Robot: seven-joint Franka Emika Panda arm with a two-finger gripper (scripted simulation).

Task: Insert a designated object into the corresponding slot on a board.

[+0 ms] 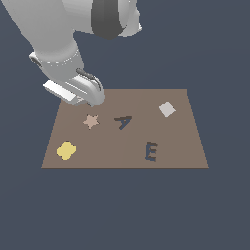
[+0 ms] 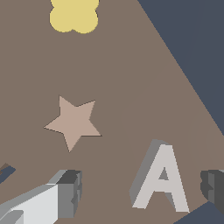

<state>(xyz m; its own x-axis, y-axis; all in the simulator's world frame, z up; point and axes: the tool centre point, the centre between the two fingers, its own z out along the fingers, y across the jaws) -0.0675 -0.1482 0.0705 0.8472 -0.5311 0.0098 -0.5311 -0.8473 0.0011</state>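
The light-grey A block (image 2: 162,180) stands on the brown board (image 2: 131,87), between the two fingers of my gripper (image 2: 142,189). The gripper is open: one fingertip (image 2: 70,192) and the other (image 2: 213,184) sit on either side of the block with gaps. In the exterior view the gripper (image 1: 94,101) hangs low over the board's (image 1: 176,141) far corner on the exterior view's left and hides the block. The dark, tilted A-shaped slot (image 1: 123,122) lies near the board's middle, apart from the gripper.
A tan star (image 1: 91,120) (image 2: 73,123) lies between the gripper and the slot. A yellow clover-shaped piece (image 1: 66,150) (image 2: 73,16), a dark E-shaped recess (image 1: 151,151) and a white square tile (image 1: 167,109) are also on the board.
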